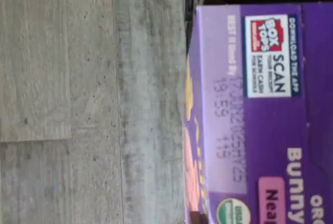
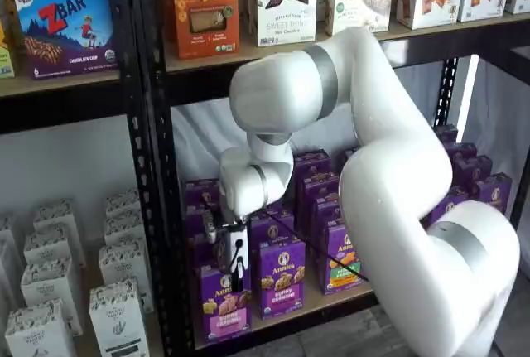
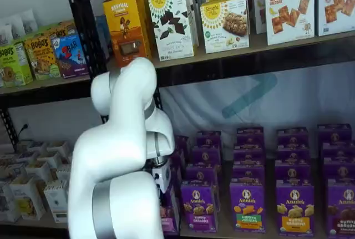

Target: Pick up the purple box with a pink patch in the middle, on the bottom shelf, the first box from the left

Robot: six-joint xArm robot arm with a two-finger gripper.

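Observation:
The purple box with a pink patch (image 2: 224, 306) stands upright at the left end of the bottom shelf's front row. In the wrist view its purple top (image 1: 265, 115) fills one side, close up, with a Box Tops label and a pink patch. My gripper (image 2: 235, 267) hangs right at the box's top edge, with its white body above. Only one black finger (image 2: 238, 259) shows, side-on, so I cannot tell whether the fingers are closed on the box. In a shelf view the arm hides most of the box (image 3: 168, 215), and only the gripper's white body (image 3: 162, 176) shows.
More purple boxes (image 2: 281, 278) stand in rows right beside and behind the target. A black shelf post (image 2: 157, 233) stands just to its left, with white boxes (image 2: 116, 311) beyond it. The upper shelf board (image 2: 273, 63) is overhead. Grey wood floor (image 1: 88, 99) shows below.

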